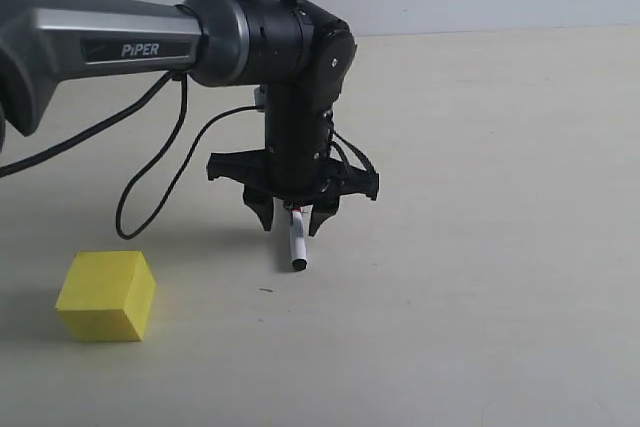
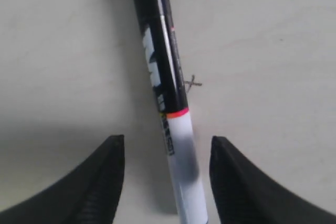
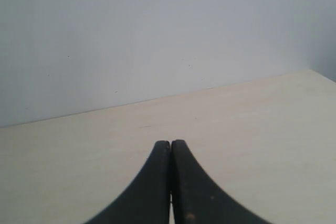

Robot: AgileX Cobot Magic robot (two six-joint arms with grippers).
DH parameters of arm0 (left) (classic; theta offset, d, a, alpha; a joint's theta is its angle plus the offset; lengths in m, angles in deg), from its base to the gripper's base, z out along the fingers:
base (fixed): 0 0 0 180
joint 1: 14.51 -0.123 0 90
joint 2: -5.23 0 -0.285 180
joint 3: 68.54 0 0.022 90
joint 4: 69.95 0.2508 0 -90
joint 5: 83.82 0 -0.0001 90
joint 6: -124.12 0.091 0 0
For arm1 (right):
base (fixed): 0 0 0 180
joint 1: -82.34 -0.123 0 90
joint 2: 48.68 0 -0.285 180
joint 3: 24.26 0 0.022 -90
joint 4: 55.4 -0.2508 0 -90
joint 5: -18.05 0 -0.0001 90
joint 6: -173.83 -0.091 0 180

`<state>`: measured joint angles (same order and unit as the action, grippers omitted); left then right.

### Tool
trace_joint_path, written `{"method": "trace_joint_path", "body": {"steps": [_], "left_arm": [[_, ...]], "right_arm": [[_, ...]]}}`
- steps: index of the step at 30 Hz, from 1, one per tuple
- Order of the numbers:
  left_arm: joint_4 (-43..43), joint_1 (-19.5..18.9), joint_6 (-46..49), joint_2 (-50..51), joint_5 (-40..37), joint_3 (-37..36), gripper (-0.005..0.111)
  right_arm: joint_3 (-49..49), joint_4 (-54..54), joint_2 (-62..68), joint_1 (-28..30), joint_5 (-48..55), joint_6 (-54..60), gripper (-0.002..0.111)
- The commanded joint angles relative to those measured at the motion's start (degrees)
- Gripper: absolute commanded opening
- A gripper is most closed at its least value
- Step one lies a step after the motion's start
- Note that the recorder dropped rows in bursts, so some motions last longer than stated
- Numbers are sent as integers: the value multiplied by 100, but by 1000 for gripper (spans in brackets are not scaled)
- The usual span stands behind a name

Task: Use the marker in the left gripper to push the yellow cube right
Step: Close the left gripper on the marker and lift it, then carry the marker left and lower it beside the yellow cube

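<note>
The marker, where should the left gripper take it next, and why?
Probably left and past the cube, since the marker lies between the left gripper's open fingers to the cube's right; a rightward push has to start from the cube's far left side.

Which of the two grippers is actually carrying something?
Neither yet; the left gripper is open around the marker near the yellow cube. The right gripper is shut and empty.

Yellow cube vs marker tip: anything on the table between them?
Nothing: in the exterior view only bare table separates the yellow cube from the marker at the left gripper.
</note>
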<state>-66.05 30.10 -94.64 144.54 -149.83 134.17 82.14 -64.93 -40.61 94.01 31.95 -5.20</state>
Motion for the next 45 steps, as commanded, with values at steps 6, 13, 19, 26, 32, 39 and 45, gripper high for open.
{"method": "trace_joint_path", "body": {"steps": [6, 13, 19, 26, 32, 39, 45], "left_arm": [[18, -22, -214, 149, 15, 35, 43], [8, -22, 19, 92, -344, 35, 0], [21, -22, 1054, -776, -355, 35, 0], [45, -10, 2571, -2514, -252, -944, 0], [710, -657, 2636, -4184, -64, -2530, 0], [1098, -2334, 3090, -5586, -178, -3708, 0], [1326, -3226, 3328, -5754, -31, -4057, 0]], "right_arm": [[-35, 47, -28, 26, -16, 62, 0], [-35, 47, -28, 26, -16, 62, 0], [-35, 47, -28, 26, -16, 62, 0], [-35, 47, -28, 26, -16, 62, 0], [-35, 47, -28, 26, -16, 62, 0], [-35, 47, -28, 26, -16, 62, 0], [-35, 47, -28, 26, -16, 62, 0]]}}
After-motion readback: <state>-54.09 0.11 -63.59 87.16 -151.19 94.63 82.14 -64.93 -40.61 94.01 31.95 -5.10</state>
